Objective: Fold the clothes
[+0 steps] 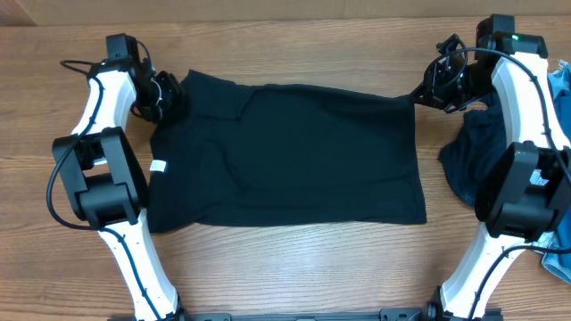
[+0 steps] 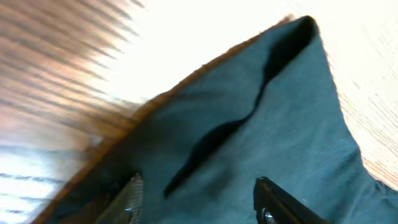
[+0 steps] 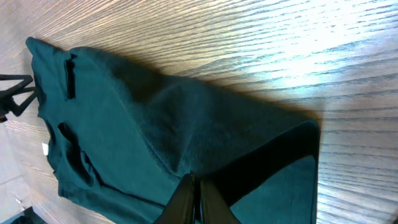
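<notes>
The near-black navy T-shirt (image 1: 285, 152) lies spread flat on the wooden table, with a small white tag (image 1: 159, 166) near its left edge. My left gripper (image 1: 168, 94) is at the shirt's far left corner. In the left wrist view its fingers (image 2: 199, 199) are open, with creased fabric (image 2: 261, 137) between and beyond them. My right gripper (image 1: 430, 85) is at the far right corner. In the right wrist view its fingers (image 3: 196, 190) are shut on a raised fold of the shirt (image 3: 155, 124).
A rumpled dark blue garment (image 1: 471, 152) lies right of the shirt, beside the right arm. Pale blue denim (image 1: 562, 85) shows at the right edge and again at the lower right (image 1: 558, 254). Both arm bases stand at the table's near edge.
</notes>
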Tool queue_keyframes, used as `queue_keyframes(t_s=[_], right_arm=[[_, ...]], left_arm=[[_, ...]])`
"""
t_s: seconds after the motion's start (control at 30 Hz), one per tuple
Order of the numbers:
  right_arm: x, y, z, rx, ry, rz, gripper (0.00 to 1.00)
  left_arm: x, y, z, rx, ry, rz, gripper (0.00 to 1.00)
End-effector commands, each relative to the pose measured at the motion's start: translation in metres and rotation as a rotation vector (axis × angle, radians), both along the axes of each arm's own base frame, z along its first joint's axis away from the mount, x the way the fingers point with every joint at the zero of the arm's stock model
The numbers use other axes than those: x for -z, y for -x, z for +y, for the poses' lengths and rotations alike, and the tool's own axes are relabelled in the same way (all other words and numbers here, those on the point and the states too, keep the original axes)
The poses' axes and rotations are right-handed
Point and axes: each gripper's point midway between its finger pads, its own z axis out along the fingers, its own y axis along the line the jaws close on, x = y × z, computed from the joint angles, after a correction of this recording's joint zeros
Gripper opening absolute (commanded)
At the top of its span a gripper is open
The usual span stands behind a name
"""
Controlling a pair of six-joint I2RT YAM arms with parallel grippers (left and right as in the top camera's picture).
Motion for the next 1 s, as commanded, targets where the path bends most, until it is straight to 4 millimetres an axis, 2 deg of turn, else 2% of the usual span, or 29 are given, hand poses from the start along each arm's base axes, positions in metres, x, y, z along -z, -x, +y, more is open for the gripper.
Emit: queue_keyframes(t_s=[0.0, 0.2, 0.3, 0.47, 0.57, 0.83, 0.97], right_arm=[[-0.015, -0.001, 0.000, 0.004, -0.001, -0.036, 0.04], [-0.015, -0.001, 0.000, 0.004, -0.002, -0.034, 0.04], [-0.014, -0.001, -0.001, 0.004, 0.002, -0.037, 0.04], [-0.012, -0.002, -0.004, 0.008, 0.024, -0.036, 0.04], [-0.012, -0.002, -0.004, 0.008, 0.024, -0.038, 0.04], [-0.013, -0.002, -0.004, 0.008, 0.025, -0.038, 0.04], [-0.013, -0.002, -0.004, 0.008, 0.025, -0.038, 0.04]], left_arm=[[0.006, -0.003, -0.009, 0.034, -0.011, -0.004, 0.58], [0.006, -0.002, -0.009, 0.037, -0.013, -0.001, 0.50], [0.006, -0.003, -0.009, 0.054, -0.019, -0.009, 0.42], [0.006, -0.003, -0.012, 0.107, -0.036, -0.025, 0.15], [0.006, -0.003, -0.012, 0.120, -0.039, -0.030, 0.05], [0.004, -0.003, -0.015, 0.129, -0.018, -0.036, 0.04], [-0.013, -0.023, -0.019, 0.192, 0.016, -0.154, 0.04]])
